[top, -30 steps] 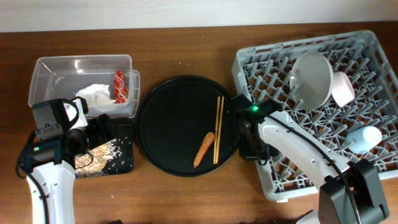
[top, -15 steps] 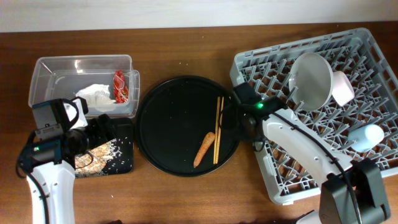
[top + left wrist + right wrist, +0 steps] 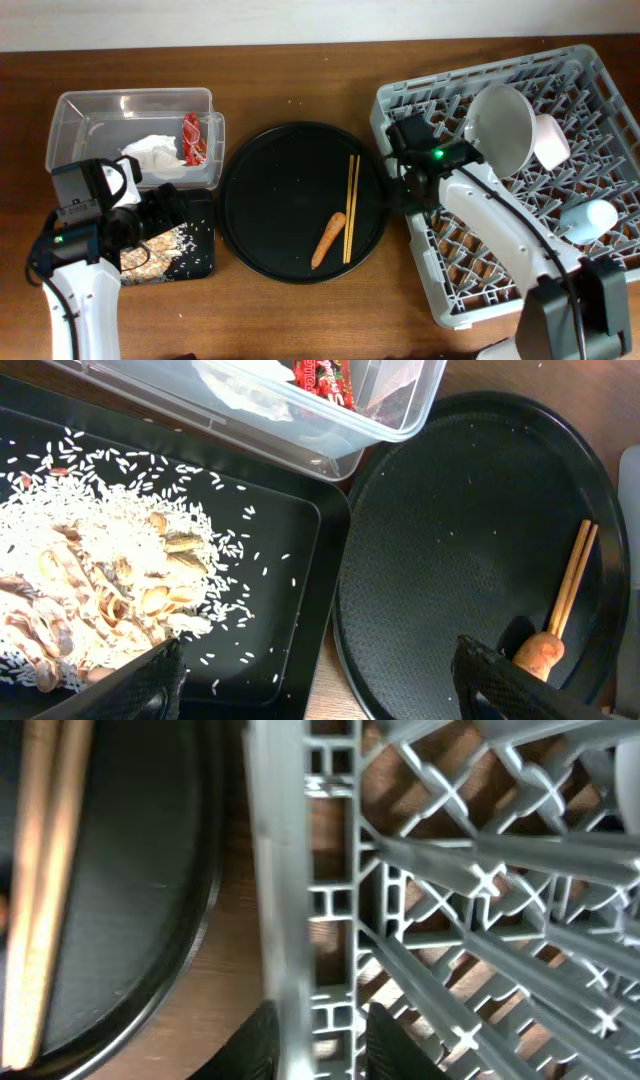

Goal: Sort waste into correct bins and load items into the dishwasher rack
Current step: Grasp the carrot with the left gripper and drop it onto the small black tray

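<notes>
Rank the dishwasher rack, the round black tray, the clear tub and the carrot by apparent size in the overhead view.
1. dishwasher rack, clearly largest
2. round black tray
3. clear tub
4. carrot, by far smallest

All sit on the same table, so nearness to the camera hardly skews the order.

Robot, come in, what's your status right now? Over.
Left end effector open, empty. Right end effector open, astride rack wall. Chopsticks and carrot lie on round tray, unpicked. Nothing on top of them.
</notes>
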`<state>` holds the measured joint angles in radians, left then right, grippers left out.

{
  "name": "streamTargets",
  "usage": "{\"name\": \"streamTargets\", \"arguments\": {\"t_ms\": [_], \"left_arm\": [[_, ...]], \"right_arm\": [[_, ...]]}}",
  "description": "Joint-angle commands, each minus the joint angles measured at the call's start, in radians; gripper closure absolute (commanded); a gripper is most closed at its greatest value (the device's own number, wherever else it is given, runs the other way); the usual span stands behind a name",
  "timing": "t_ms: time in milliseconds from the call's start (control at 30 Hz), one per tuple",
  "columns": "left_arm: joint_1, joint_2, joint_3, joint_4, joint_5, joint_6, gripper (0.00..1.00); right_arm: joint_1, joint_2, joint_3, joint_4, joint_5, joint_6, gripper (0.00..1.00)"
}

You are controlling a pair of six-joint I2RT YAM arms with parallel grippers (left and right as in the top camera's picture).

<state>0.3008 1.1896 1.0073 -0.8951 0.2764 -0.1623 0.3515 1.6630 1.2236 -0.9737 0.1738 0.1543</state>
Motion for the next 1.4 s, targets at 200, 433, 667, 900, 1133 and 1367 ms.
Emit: {"name": "streamTargets", "arguments": {"t_ms": [200, 433, 667, 900, 1133, 1367], "left_arm": [[0.005, 0.002, 0.007, -0.004, 0.008, -0.005, 0.16], [0.005, 0.002, 0.007, -0.004, 0.008, -0.005, 0.15], [0.005, 0.002, 0.007, -0.004, 0.008, -0.005, 0.13], [-0.093, 0.002, 0.007, 0.066, 0.008, 0.011, 0.1], [-0.681, 0.254, 0.007, 0.299, -0.15, 0.214, 0.09], [-0.917, 0.528, 0.007, 0.421, -0.277, 0.359, 0.09]], "right_arm": [[-0.012, 0.029, -0.013, 0.168, -0.008, 0.011, 0.96], [-0.013, 0.029, -0.013, 0.254, -0.008, 0.011, 0.96], [-0.011, -0.076, 0.024, 0.232, -0.039, 0.011, 0.42], [0.012, -0.184, 0.059, 0.15, -0.353, 0.039, 0.37], [-0.324, -0.262, 0.06, -0.064, -0.188, 0.206, 0.23], [-0.483, -0.258, 0.054, -0.155, -0.188, 0.082, 0.18]]}}
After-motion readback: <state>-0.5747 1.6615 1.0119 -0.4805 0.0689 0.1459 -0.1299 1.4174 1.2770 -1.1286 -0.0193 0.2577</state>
